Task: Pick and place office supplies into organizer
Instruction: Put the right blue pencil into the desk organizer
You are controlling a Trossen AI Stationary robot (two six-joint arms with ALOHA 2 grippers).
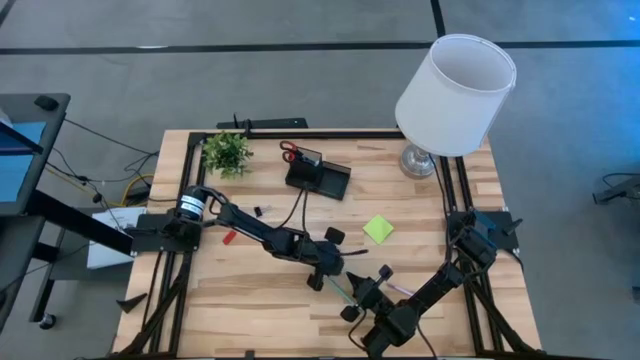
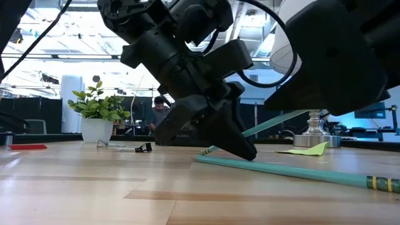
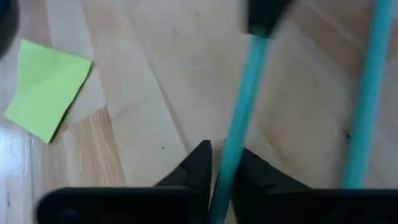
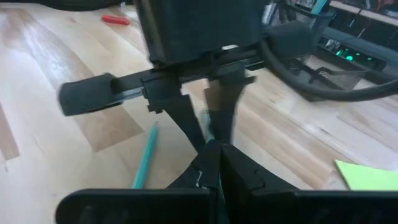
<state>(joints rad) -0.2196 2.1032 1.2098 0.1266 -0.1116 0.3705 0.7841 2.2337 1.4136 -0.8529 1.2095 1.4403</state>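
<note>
Because I want to take it, my left pincer (image 3: 219,168) pinches one teal pen (image 3: 239,118) held up by my right pincer. Another teal pen (image 3: 367,99) lies just beside. My right pincer (image 4: 217,158) waits near, shut on the first pen. Far ahead stands the organizer (image 1: 318,178).

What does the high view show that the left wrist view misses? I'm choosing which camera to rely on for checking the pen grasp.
Only the high view shows the small black boxy organizer with red-handled scissors standing in it, the green potted plant, the white-shaded lamp and the right gripper, shut beside the left one. Only the left wrist view shows up close the left gripper closed on a thin teal pen, with a second teal pen lying alongside. Both show the lime-green sticky-note pad and the wooden table.
</note>
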